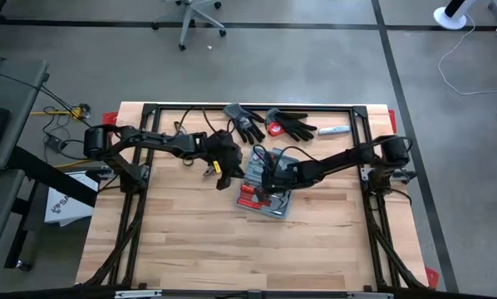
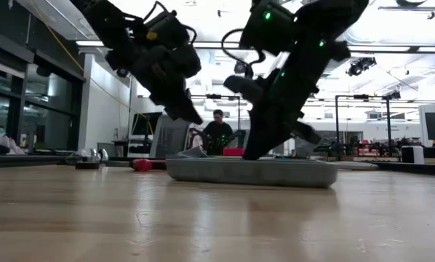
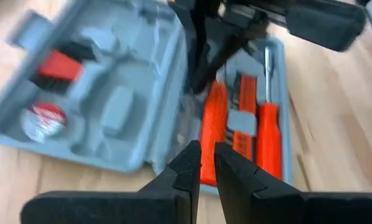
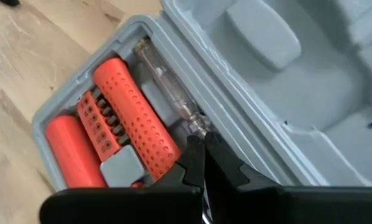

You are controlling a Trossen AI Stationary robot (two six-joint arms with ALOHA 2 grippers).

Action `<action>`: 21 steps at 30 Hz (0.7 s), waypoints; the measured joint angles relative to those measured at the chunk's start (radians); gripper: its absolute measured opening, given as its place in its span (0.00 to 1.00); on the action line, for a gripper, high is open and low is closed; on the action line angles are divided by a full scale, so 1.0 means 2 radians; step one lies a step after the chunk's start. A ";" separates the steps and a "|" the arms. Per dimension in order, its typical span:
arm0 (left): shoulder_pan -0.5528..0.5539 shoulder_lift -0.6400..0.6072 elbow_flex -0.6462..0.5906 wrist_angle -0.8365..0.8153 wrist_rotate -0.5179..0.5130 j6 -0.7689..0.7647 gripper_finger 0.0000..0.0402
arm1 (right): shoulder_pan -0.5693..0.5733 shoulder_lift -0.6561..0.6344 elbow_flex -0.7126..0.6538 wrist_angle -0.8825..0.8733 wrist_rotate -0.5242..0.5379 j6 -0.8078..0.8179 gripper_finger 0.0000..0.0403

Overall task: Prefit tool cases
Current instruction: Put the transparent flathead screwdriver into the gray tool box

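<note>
The grey-blue tool case (image 1: 269, 199) lies open and flat on the wooden table at mid-table. Both moulded halves face up (image 3: 111, 106), and red-handled tools (image 4: 133, 106) sit in one half. My left gripper (image 3: 208, 155) hovers above the case's left end (image 2: 192, 116). Its fingers are almost together and there is nothing between them. My right gripper (image 4: 198, 146) is shut and reaches down into the case (image 2: 257, 153). Its tips stand at the ridge between the two halves. My right gripper slants down from the table's right. Its shut fingertips (image 4: 192, 155) stand at the ridge between the halves (image 4: 220, 127), beside the metal end of a clear-handled tool (image 4: 195, 121). I cannot tell whether they touch the case. The case stays flat on the table.
Two black gloves (image 1: 248, 123) (image 1: 294, 126), a small red round thing (image 1: 275, 129) and a white-blue item (image 1: 333, 131) lie along the far edge. A small tool (image 1: 209, 172) lies left of the case. A person (image 2: 217, 135) shows in the room behind. Bare wood fills the near half.
</note>
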 joint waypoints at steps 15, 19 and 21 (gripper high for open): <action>-0.025 0.064 0.032 0.036 0.030 0.034 0.10 | 0.025 -0.023 0.001 -0.069 0.019 0.046 0.00; -0.025 0.091 0.053 0.036 0.031 0.047 0.10 | 0.026 -0.023 0.001 -0.073 0.020 0.053 0.00; -0.024 0.105 0.060 0.035 0.032 0.049 0.10 | 0.026 -0.023 0.001 -0.076 0.021 0.056 0.00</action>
